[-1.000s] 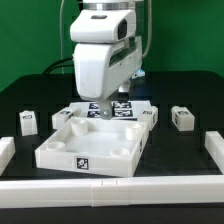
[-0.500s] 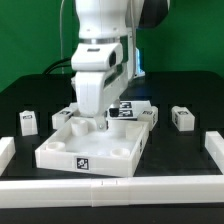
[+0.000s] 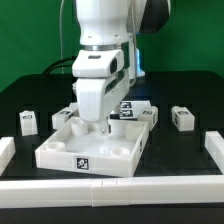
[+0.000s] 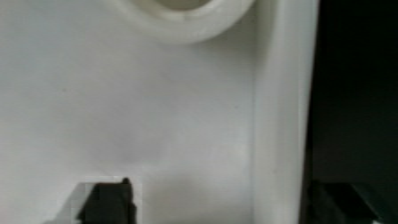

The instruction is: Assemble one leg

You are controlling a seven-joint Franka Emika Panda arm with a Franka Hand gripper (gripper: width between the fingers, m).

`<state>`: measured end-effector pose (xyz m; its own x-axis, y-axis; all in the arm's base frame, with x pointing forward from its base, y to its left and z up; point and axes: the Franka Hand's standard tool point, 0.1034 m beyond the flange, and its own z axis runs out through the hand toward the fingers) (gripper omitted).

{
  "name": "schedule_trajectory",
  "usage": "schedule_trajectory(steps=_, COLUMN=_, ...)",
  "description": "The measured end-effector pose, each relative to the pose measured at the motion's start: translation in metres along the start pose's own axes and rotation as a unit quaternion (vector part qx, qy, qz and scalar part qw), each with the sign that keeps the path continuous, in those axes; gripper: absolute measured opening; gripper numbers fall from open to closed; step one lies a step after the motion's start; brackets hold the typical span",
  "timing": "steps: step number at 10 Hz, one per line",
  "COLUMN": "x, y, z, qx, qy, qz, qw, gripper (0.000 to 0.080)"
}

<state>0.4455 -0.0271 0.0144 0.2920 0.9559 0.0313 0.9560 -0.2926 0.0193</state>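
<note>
The large flat white tray-like piece (image 3: 95,150) with corner holes lies in the middle of the table. My gripper (image 3: 101,126) is lowered over its back part, near the rear edge. In the wrist view the white piece (image 4: 160,120) fills the frame, with a round hole (image 4: 187,8) at one end. My gripper (image 4: 228,205) is open, and its dark fingertips (image 4: 107,203) stand wide apart with the piece's edge between them. Several small white legs with tags stand around: one (image 3: 27,121) at the exterior view's left, one (image 3: 182,117) at its right, two (image 3: 152,116) behind the tray.
The marker board (image 3: 130,108) lies behind the tray-like piece, partly hidden by the arm. White rails border the table at the front (image 3: 110,190), the exterior view's left (image 3: 5,150) and its right (image 3: 215,150).
The arm has moved toward the exterior camera and come down, so the gripper now sits low over the back of the tray-like piece. No part has moved.
</note>
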Motion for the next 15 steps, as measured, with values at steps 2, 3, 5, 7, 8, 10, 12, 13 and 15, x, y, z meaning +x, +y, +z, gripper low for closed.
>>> schedule_trajectory(steps=2, x=0.0, y=0.0, z=0.0, qx=0.0, qy=0.0, qz=0.0, qw=1.0, gripper=0.0204)
schedule_trajectory(steps=3, x=0.0, y=0.0, z=0.001, qx=0.001, qy=0.0, qz=0.0, qw=1.0, gripper=0.0077)
schedule_trajectory(steps=5, x=0.0, y=-0.001, z=0.001, qx=0.001, qy=0.0, qz=0.0, qw=1.0, gripper=0.0057)
schedule_trajectory(steps=7, x=0.0, y=-0.001, z=0.001, qx=0.001, qy=0.0, qz=0.0, qw=1.0, gripper=0.0057)
schedule_trajectory(steps=8, x=0.0, y=-0.001, z=0.001, qx=0.001, qy=0.0, qz=0.0, qw=1.0, gripper=0.0057)
schedule_trajectory(steps=10, x=0.0, y=-0.001, z=0.001, qx=0.001, qy=0.0, qz=0.0, qw=1.0, gripper=0.0057)
schedule_trajectory(steps=12, x=0.009, y=0.001, z=0.001, qx=0.0, qy=0.0, qz=-0.022, qw=1.0, gripper=0.0058)
schedule_trajectory(steps=13, x=0.023, y=0.001, z=0.001, qx=-0.002, qy=0.002, qz=-0.035, qw=0.999, gripper=0.0058)
schedule_trajectory(steps=15, x=0.056, y=0.003, z=0.003, qx=-0.005, qy=0.009, qz=-0.062, qw=0.998, gripper=0.0058)
